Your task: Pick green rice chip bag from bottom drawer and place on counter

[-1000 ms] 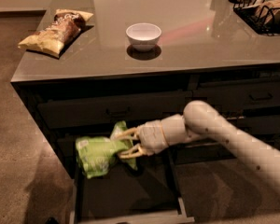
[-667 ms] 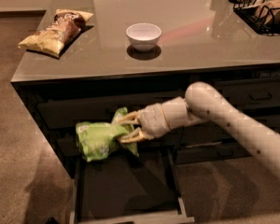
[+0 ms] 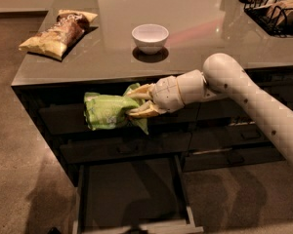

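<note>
My gripper (image 3: 136, 102) is shut on the right end of the green rice chip bag (image 3: 107, 111) and holds it in the air in front of the upper drawers, just below the counter's front edge. The bag lies sideways, pointing left. The bottom drawer (image 3: 132, 194) stands pulled open below, with a dark bare floor. The counter (image 3: 195, 18) is the glossy grey top above. My white arm reaches in from the right.
A white bowl (image 3: 150, 37) sits mid-counter. A yellow-and-brown chip bag (image 3: 58, 32) lies at the counter's left edge. A black wire basket (image 3: 276, 6) stands at the back right. Shut drawers with bar handles (image 3: 212, 151) are right of the open drawer.
My gripper has lifted the green bag up from just above the open drawer to the level of the upper drawers, near the counter's edge.
</note>
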Robot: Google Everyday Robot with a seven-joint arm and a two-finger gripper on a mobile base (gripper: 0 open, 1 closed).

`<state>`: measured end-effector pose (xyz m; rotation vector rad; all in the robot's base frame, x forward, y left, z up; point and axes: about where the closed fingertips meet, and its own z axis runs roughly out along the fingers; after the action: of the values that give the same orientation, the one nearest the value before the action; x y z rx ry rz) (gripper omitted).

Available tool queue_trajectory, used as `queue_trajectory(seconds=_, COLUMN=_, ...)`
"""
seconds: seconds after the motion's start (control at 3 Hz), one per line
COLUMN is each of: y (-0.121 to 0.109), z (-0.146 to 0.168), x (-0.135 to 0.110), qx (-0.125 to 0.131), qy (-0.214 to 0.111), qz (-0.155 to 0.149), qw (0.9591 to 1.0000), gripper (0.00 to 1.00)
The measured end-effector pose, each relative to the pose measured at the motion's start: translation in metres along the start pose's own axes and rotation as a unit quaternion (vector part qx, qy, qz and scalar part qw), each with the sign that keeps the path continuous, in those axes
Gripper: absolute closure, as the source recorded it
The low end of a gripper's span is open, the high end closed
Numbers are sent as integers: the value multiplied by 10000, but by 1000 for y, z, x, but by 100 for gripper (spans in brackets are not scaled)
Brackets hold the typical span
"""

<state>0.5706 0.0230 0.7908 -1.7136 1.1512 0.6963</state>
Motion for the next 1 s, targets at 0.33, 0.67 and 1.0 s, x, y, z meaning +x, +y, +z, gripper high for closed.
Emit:
queue_trajectory(seconds=0.33, y=0, z=0, x=0, qx=0, qy=-1, qz=-1, qw=10000, gripper=100)
queue_trajectory(seconds=0.67, y=-12, z=-1, x=-38, qx=166, qy=-337, qz=-342, qw=9987, gripper=100)
queue_trajectory(seconds=1.0, y=-28, z=-5, x=-75, qx=281, qy=-576, qz=-668, qw=9957, gripper=100)
